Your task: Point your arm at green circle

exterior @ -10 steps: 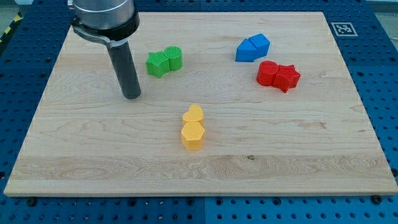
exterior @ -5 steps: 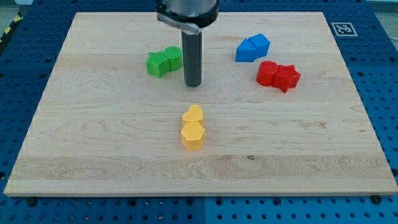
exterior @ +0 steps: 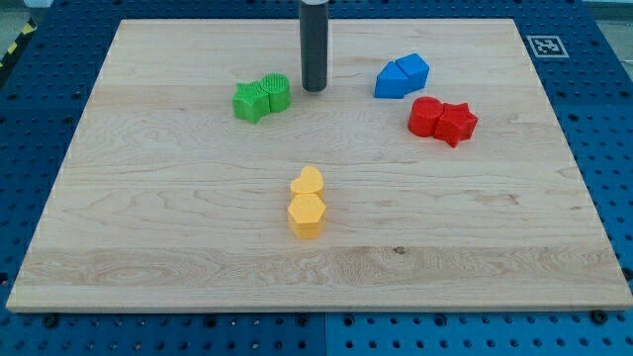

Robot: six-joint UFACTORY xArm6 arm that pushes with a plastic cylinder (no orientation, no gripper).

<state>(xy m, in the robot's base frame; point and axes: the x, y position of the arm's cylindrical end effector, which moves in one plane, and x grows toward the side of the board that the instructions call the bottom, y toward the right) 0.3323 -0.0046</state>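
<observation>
The green circle (exterior: 278, 94) stands on the wooden board at the upper left of centre, touching a green star (exterior: 251, 101) on its left. My tip (exterior: 314, 88) rests on the board just to the right of the green circle, a small gap apart. The dark rod rises straight up out of the view's top.
Two blue blocks (exterior: 403, 77) sit together at the upper right, with a red circle (exterior: 426, 117) and a red star (exterior: 456, 124) below them. A yellow heart (exterior: 308, 182) and a yellow hexagon (exterior: 306, 215) stand together at the centre. The board (exterior: 148, 247) lies on a blue pegboard.
My tip has swept from the left of the green blocks, below them, to the right, then up to beside the green circle. No block has moved.
</observation>
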